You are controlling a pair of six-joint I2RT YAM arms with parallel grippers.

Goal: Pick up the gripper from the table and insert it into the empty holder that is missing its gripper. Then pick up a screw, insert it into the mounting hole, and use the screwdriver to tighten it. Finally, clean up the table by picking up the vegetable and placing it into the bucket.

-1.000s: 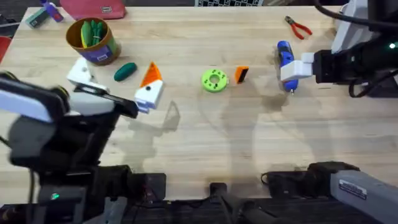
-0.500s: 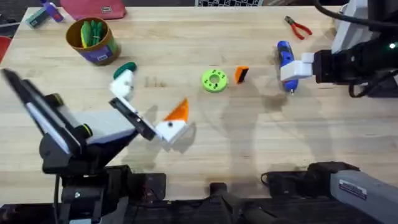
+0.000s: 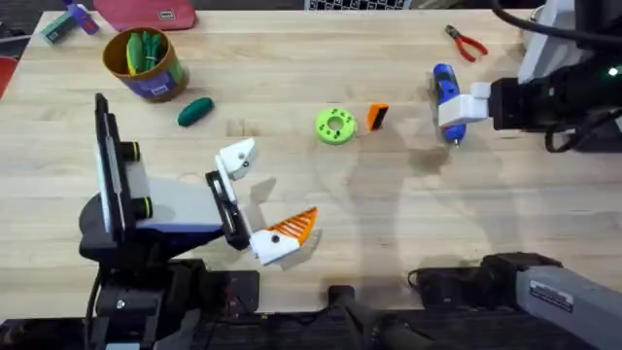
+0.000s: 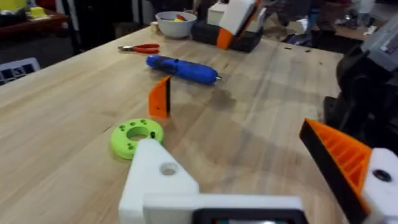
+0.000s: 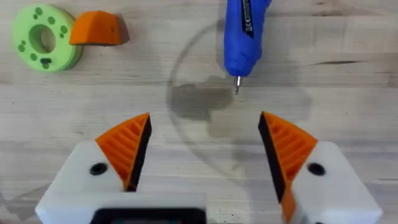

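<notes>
Gripper (image 3: 377, 117) unmoved; left pincer (image 3: 260, 200) nearer.

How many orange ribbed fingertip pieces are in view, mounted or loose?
4: a loose orange piece beside the green disc, one on the left gripper, two on the right gripper near the screwdriver.

Setting: robotics lab or workshop.
Evidence: wooden work surface (image 3: 389, 224); red-handled pliers (image 3: 467, 44); blue powered screwdriver (image 4: 181, 68).
</notes>
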